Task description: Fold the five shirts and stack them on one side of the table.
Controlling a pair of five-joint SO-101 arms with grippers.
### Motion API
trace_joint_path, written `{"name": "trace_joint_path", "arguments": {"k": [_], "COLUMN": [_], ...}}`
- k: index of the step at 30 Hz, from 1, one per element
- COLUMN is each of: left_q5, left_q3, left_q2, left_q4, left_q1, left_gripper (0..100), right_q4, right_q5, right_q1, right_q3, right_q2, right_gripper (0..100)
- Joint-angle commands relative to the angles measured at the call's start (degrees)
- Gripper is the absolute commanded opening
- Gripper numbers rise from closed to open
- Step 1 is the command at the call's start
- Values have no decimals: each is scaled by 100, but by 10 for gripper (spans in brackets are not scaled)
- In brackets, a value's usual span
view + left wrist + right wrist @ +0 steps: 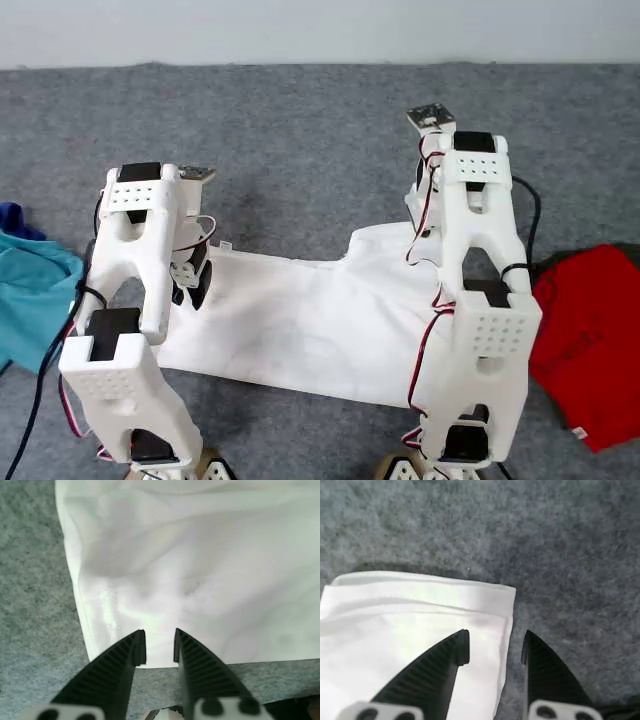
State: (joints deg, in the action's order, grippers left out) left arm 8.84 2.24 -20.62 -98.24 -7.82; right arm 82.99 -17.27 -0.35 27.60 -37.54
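Grey felt table [300, 110]. White shirt [300, 330] lies spread flat mid-table, between the two arms. Red shirt [590, 340] sits at one side edge, teal shirt [30, 290] at the other.

Left gripper [160, 642]: jaws a narrow gap apart, nothing held, over the hem [95, 620] near its corner.

Right gripper [495, 647]: jaws apart, empty, straddling the sleeve [420, 605] edge.

Judgement: the cloth is light and limp, so it will likely sag and drag on the felt. The stitched edges should give the firmest pinch; lift both ends together.
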Motion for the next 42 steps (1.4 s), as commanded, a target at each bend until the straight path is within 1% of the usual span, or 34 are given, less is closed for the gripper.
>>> {"name": "trace_joint_path", "arguments": {"k": [1,9,14,21,25,26,36,42], "left_q5": [-18,-18,-18,-18,-18,-18,-18,-18], "left_q3": [-13,-13,-13,-13,-13,-13,-13,-13], "left_q2": [26,26,26,26,26,26,26,26], "left_q4": [-9,-9,-9,-9,-9,-9,-35,-44], "left_q1": [44,44,44,44,44,44,44,44], "left_gripper": [100,100,100,100,100,100,100,100], "right_q4": [-13,-488,-646,-646,-620,-602,92,778], "right_q5": [-97,-97,-105,-325,-334,-334,-352,-615], "right_q1": [40,31,31,48,48,48,48,4], "right_q3": [149,185,185,185,193,176,185,167], "right_q2": [119,-400,-514,-523,-444,-391,189,646], "right_gripper": [179,179,123,107,13,6,10,10]}}
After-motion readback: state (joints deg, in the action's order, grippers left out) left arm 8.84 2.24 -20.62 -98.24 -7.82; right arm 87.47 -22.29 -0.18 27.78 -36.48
